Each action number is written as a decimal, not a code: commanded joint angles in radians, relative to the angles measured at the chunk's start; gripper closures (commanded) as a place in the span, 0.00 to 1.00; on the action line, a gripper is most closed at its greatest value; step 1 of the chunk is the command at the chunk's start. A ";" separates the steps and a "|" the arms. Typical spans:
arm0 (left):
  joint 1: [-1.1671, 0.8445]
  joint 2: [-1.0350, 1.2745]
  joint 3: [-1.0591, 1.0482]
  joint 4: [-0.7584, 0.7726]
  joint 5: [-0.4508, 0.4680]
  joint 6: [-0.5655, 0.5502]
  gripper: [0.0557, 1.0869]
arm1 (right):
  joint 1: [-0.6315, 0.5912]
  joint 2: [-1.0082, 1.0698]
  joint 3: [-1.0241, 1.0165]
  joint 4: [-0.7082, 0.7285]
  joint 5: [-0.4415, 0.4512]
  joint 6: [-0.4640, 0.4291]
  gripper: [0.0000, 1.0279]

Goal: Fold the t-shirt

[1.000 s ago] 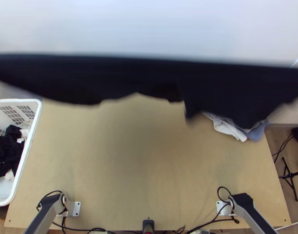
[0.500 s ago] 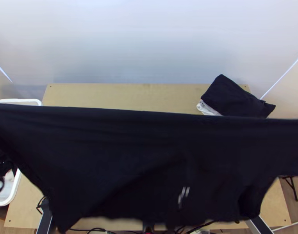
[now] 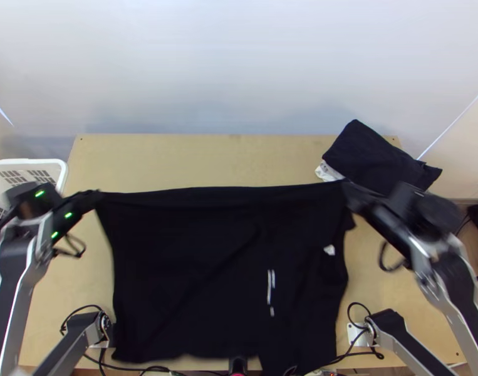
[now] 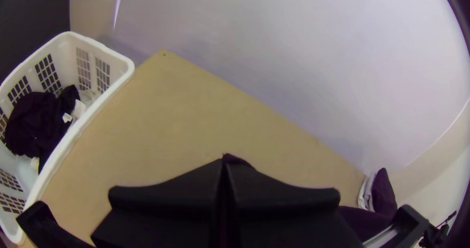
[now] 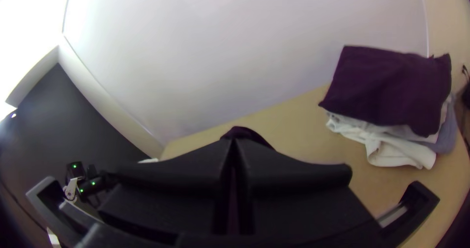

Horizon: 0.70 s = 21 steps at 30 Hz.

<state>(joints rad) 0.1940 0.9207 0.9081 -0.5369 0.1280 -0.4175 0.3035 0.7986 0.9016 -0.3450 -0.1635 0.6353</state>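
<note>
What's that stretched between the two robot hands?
The black t-shirt: in the top view, the cloth spans the whole stretch from the left gripper to the right gripper.

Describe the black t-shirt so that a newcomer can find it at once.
Start at the wooden table. There, the left gripper and right gripper hold the black t-shirt spread wide, unlike the folded black garment nearby and the dark clothes in the white basket.

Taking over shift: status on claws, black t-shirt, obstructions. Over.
Left black claw, right black claw: shut on black cloth t-shirt's far edge. Shirt spread between them. Folded cloth pile, dark on top, near right claw, possible snag.
</note>
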 commanded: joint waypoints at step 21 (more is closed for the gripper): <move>-0.015 1.196 0.687 0.018 -0.021 0.082 0.97 | -0.187 1.140 0.571 -0.121 -0.053 -0.071 0.97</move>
<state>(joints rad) 0.1631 1.9057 1.3739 -0.4545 0.1162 -0.3393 0.1280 1.7596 1.3212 -0.4473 -0.2253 0.5751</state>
